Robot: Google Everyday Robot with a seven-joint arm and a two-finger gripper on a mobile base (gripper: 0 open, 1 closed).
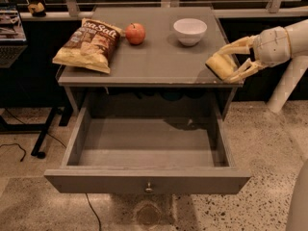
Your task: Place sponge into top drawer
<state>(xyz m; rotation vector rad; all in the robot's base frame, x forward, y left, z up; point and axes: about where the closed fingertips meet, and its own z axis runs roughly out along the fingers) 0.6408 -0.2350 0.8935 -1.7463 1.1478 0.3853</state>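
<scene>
The pale yellow sponge is held between the fingers of my gripper, just above the right front corner of the grey cabinet top. The gripper is shut on the sponge and reaches in from the right. The top drawer is pulled out below, wide and shallow, with a small metal knob at the centre of its front panel. Its inside is bare. The sponge is behind and to the right of the drawer opening.
A chip bag, a red apple and a white bowl sit on the cabinet top. A white post stands at the right. A black cable lies on the speckled floor at the left.
</scene>
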